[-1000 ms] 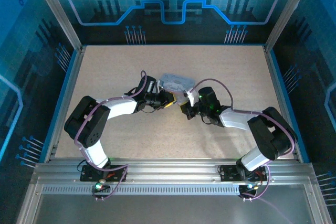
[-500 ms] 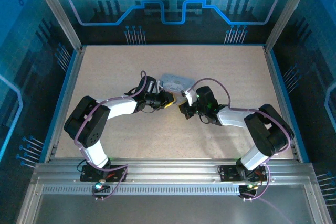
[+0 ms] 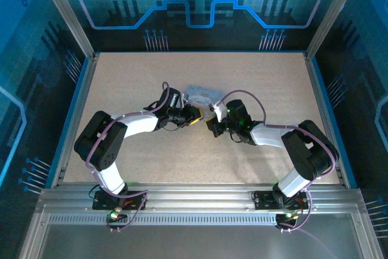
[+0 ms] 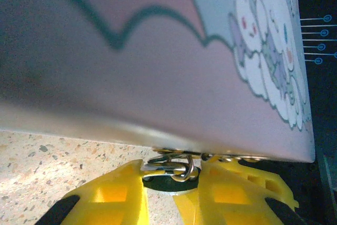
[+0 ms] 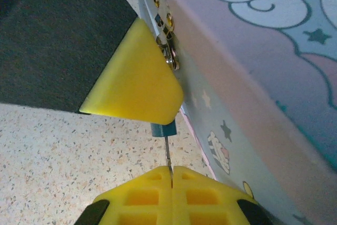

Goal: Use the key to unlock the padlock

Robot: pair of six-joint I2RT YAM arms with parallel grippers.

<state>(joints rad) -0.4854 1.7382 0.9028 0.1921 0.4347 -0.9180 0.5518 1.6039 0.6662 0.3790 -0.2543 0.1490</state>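
pressed flat together, the jaws of the right gripper [image 5: 171,175] pinch the key [image 5: 168,156], a thin grey sliver standing straight out from between the yellow fingertips [image 5: 142,188]. its tip meets the underside of the padlock [image 5: 162,129], a dark stub peeking out below a finger of the left gripper [image 4: 171,183]. that one's jaws stand a little apart, clamped on the padlock body, with the silvery shackle [image 4: 179,168] caught up at the hasp [image 5: 163,14] on the front of the lilac tin [image 4: 158,51] (its cartoon lid [image 4: 263,51] looms right over the lock). so the padlock hangs at the tin's front edge, between the two grippers, just above the speckled table [image 5: 58,146]. to my eye this is the insertion step: the key is lined up with the keyhole, though i can't tell if it's already in. next it needs a straight push along the key's line, then a twist of the right wrist while the left steadies the lock. any sideways drift could bend that sliver.
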